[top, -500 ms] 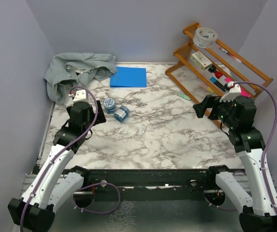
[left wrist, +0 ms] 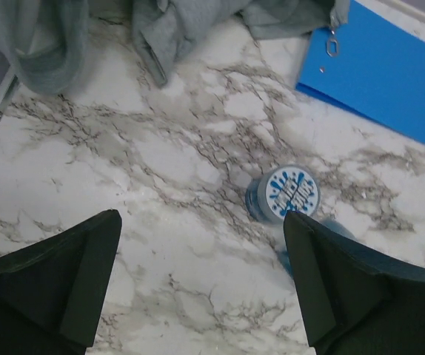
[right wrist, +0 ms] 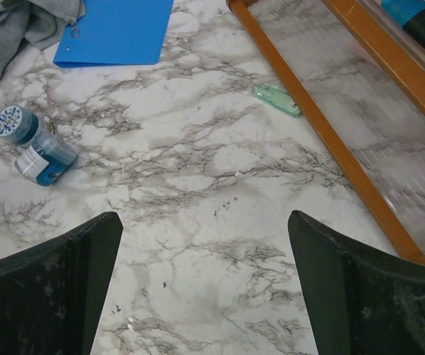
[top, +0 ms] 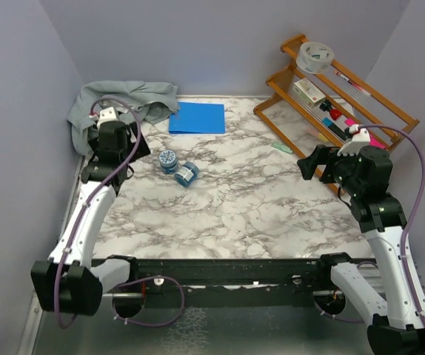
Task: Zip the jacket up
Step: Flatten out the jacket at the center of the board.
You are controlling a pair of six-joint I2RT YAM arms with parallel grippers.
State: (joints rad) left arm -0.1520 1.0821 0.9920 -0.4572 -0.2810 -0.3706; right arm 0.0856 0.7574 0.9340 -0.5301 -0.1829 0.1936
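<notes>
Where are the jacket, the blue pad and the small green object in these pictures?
jacket (top: 135, 95): top external view, the middle of the bunched grey fabric.
blue pad (top: 197, 117): top external view, the centre of its flat face.
small green object (right wrist: 277, 100): right wrist view, its middle.

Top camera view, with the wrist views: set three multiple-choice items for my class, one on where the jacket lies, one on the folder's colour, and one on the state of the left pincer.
1. Where is the jacket?
A. In the far left corner of the table
B. On the wooden rack
C. Between the arm bases

2. What colour is the flat folder?
A. Red
B. Blue
C. Yellow

3. How is the left pincer?
A. Shut on the jacket
B. Shut on a jar
C. Open, holding nothing

Answers:
1 A: it lies crumpled in that corner.
2 B: it is plainly blue, beside the jacket.
3 C: its jaws stand wide apart over bare marble.
</notes>
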